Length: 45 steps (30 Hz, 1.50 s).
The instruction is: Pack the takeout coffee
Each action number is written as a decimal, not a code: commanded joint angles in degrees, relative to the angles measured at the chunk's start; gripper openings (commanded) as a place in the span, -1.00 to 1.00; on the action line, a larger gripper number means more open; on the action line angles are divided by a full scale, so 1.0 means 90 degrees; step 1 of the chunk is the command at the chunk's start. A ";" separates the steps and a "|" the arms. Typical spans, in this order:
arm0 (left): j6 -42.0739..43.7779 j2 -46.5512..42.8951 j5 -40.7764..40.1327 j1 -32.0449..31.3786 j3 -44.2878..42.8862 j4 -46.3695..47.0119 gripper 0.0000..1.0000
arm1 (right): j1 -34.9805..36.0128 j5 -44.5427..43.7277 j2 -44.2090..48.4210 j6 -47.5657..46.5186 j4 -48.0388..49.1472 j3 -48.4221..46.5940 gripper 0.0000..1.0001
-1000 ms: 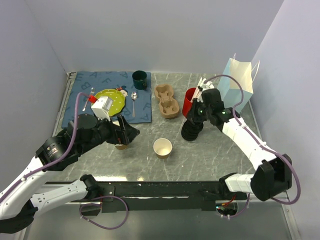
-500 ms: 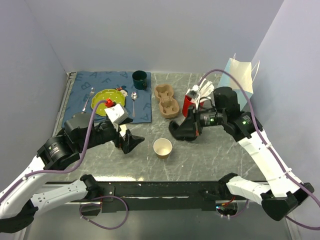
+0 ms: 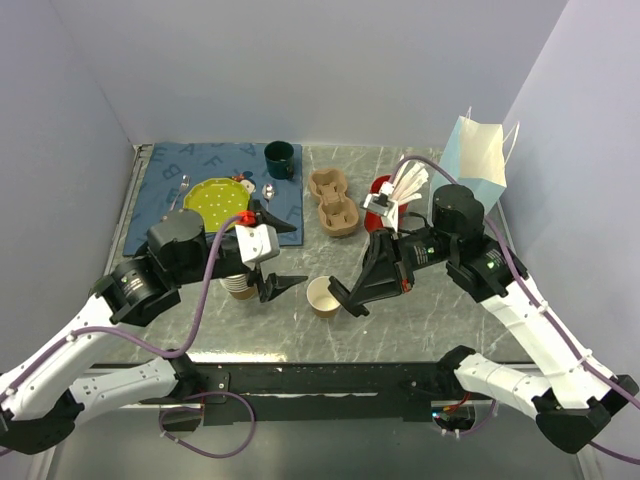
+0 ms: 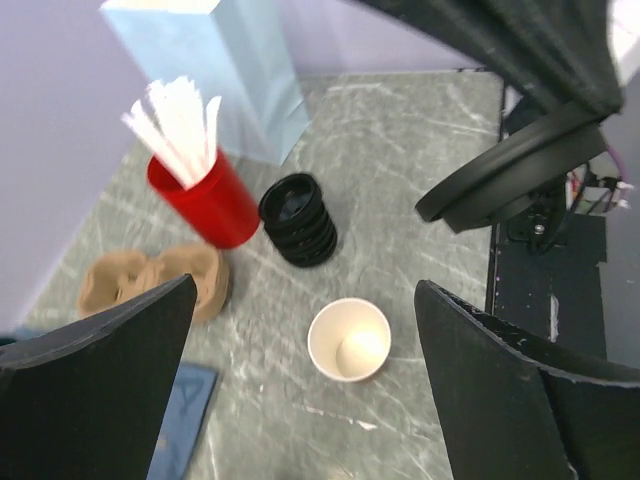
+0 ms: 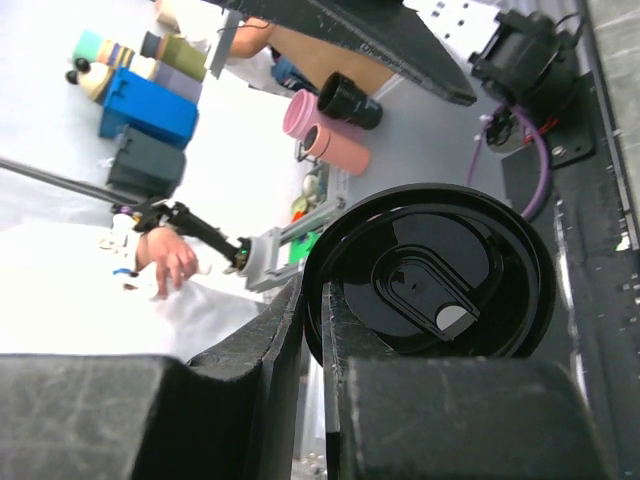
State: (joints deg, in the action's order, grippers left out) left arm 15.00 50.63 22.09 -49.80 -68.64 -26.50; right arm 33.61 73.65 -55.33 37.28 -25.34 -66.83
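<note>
The blue bag (image 3: 475,165) stands by the far right wall. The red cup (image 4: 205,205) holds white sticks. The paper cup (image 4: 348,340), white inside, sits mid-table with bare table around it. The right gripper (image 3: 343,297) pinches a black lid (image 5: 430,270) just beside it, and the left gripper (image 3: 300,256) gapes wide, holding nothing

This is a robotics lab test cell, shown by a marbled grey table (image 3: 420,310) boxed in by plain lavender walls (image 3: 300,70), arm bases bolted to a black rail (image 3: 330,380), trailing purple cables (image 3: 204,285), and, beyond the right fingers (image 5: 120,420), a person's hand (image 5: 170,262) in a cluttered room.
</note>
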 commanded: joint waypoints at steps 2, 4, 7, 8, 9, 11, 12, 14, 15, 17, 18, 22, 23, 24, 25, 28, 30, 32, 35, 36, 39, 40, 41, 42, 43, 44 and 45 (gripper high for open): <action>0.0783 0.0379 0.1390 -0.0023 -0.0381 0.0260 0.90 | 0.0143 0.0235 0.0005 0.0466 0.0423 -0.0046 -0.74; 0.0881 0.0468 0.1734 -0.0023 -0.0497 0.0123 0.86 | 0.0153 0.0284 -0.0004 0.0604 0.0579 -0.0026 -0.74; 0.0863 0.0556 0.2145 -0.0023 -0.0498 0.0132 0.83 | 0.0172 0.0313 -0.0102 0.0702 0.0648 -0.0074 -0.74; 0.0852 0.0556 0.2223 -0.0014 -0.0469 0.0238 0.83 | 0.0221 0.0313 -0.0179 0.0605 0.0484 -0.0104 -0.74; 0.0804 0.0556 0.2369 -0.0023 -0.0450 0.0317 0.82 | 0.0231 0.0313 -0.0209 0.0527 0.0385 -0.0133 -0.74; 0.0716 0.0595 0.2594 -0.0023 -0.0439 0.0434 0.81 | 0.0289 0.0294 -0.0297 0.0390 0.0161 -0.0202 -0.74; 0.0677 0.0614 0.2827 -0.0023 -0.0449 0.0445 0.80 | 0.0309 0.0303 -0.0326 0.0360 0.0131 -0.0211 -0.75; 0.0647 0.0702 0.3004 -0.0023 -0.0469 0.0435 0.77 | 0.0357 0.0323 -0.0385 0.0341 0.0082 -0.0211 -0.75; 0.0647 0.0722 0.3208 -0.0023 -0.0469 0.0396 0.76 | 0.0368 0.0313 -0.0395 0.0321 0.0082 -0.0231 -0.76; 0.0706 0.0809 0.3395 -0.0023 -0.0479 0.0308 0.65 | 0.0397 0.0303 -0.0424 0.0379 0.0149 -0.0231 -0.76; 0.0725 0.0819 0.3531 -0.0023 -0.0469 0.0202 0.65 | 0.0407 0.0313 -0.0434 0.0418 0.0237 -0.0231 -0.76; 0.0658 0.0810 0.3669 -0.0014 -0.0313 0.0239 0.67 | 0.0436 0.0313 -0.0502 0.0438 0.0267 -0.0299 -0.77; 0.0647 0.0800 0.3650 -0.0023 -0.0274 0.0269 0.68 | 0.0446 0.0313 -0.0541 0.0448 0.0267 -0.0309 -0.78; 0.0628 0.0790 0.3630 -0.0023 -0.0245 0.0298 0.68 | 0.0465 0.0323 -0.0551 0.0458 0.0277 -0.0319 -0.78; 0.0608 0.0781 0.3572 -0.0023 -0.0186 0.0385 0.67 | 0.0475 0.0323 -0.0571 0.0458 0.0287 -0.0348 -0.78; 0.0482 0.0810 0.3455 -0.0023 -0.0078 0.0668 0.60 | 0.0514 0.0342 -0.0620 0.0477 0.0296 -0.0387 -0.78; 0.0355 0.0839 0.3415 -0.0023 -0.0010 0.0825 0.55 | 0.0504 0.0352 -0.0639 0.0516 0.0345 -0.0407 -0.78; 0.0286 0.0868 0.3434 -0.0033 0.0048 0.0971 0.49 | 0.0514 0.0372 -0.0649 0.0614 0.0471 -0.0387 -0.78; 0.0120 0.0868 0.3503 -0.0023 0.0146 0.1108 0.38 | 0.0514 0.0372 -0.0649 0.0643 0.0501 -0.0387 -0.78; 0.0091 0.0859 0.3522 -0.0023 0.0166 0.1109 0.34 | 0.0514 0.0372 -0.0649 0.0663 0.0530 -0.0368 -0.78; 0.0100 0.0878 0.3581 -0.0023 0.0185 0.1050 0.21 | 0.0514 0.0381 -0.0591 0.0848 0.0880 -0.0251 -0.78; 0.0100 0.0869 0.3600 -0.0023 0.0195 0.1040 0.17 | 0.0524 0.0391 -0.0571 0.0974 0.0969 -0.0212 -0.78; 0.0100 0.0859 0.3601 -0.0023 0.0215 0.1031 0.13 | 0.0514 0.0401 -0.0571 0.1024 0.1038 -0.0182 -0.78; 0.0081 0.0849 0.3601 -0.0023 0.0263 0.1040 0.08 | 0.0514 0.0411 -0.0561 0.1092 0.1145 -0.0143 -0.78; 0.0052 0.0820 0.3601 -0.0023 0.0273 0.1069 -0.02 | 0.0514 0.0411 -0.0580 0.1121 0.1204 -0.0114 -0.78; 0.0013 0.0810 0.3591 -0.0023 0.0302 0.1089 -0.08 | 0.0524 0.0420 -0.0581 0.1151 0.1253 -0.0104 -0.78; -0.0065 0.0781 0.3581 -0.0023 0.0341 0.1157 -0.12 | 0.0514 0.0421 -0.0590 0.1199 0.1282 -0.0094 -0.77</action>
State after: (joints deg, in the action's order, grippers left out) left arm 15.51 58.37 52.23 -49.80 -66.50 -19.38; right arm 37.76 76.20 -61.36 45.60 -19.27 -67.44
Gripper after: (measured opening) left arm 0.479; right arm 0.163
